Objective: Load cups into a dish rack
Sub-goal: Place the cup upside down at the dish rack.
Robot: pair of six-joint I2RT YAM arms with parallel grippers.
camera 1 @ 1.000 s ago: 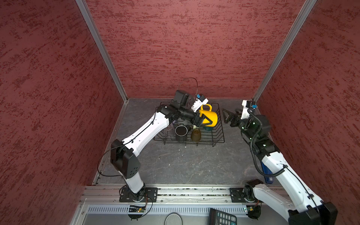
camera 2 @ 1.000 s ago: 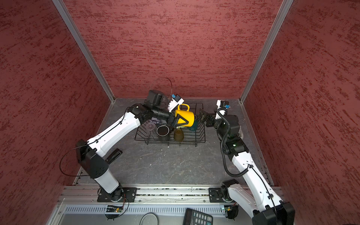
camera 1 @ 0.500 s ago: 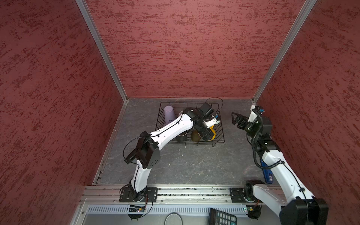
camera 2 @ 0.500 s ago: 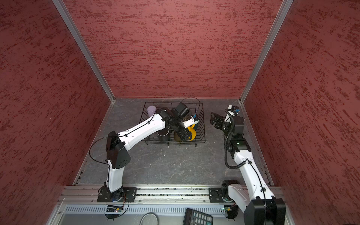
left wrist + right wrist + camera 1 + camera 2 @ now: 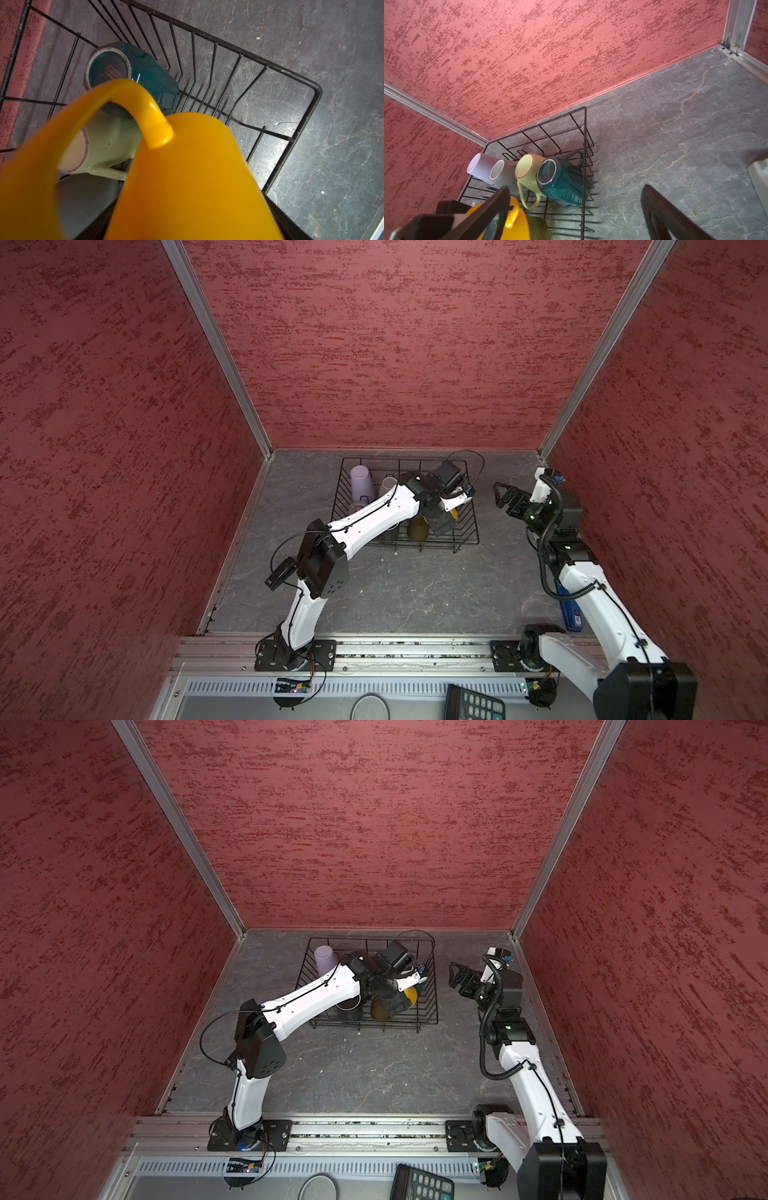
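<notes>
The step in hand looks like setting the yellow mug [image 5: 187,176] into the dish rack [image 5: 292,143]. The left gripper [image 5: 444,519] reaches over the rack's right front part with its jaws partly closed on that mug. The mug fills the left wrist view, handle uppermost, just above the rack floor and not clearly resting on it. Four cups lean bottom-up in a row along the rack's far side: a lilac tumbler [image 5: 479,166], a grey mug [image 5: 500,174], a pale green mug [image 5: 527,166] and a teal mug [image 5: 560,182]. Nearer the front stand a black mug [image 5: 349,1011] and an olive-brown glass [image 5: 417,529], the glass just beside the left gripper. A clear glass I cannot make out for certain. No cup shows on the table [image 5: 395,593] outside the rack, so the loading seems nearly done. The right gripper [image 5: 508,498] hangs over the table just to the right of the rack, jaws wide apart and holding nothing. Next, the yellow mug likely needs lowering into the free corner beside the teal mug until the wires carry it. Then the jaws should open and lift straight up, clear of the handle and neighbouring cups.
</notes>
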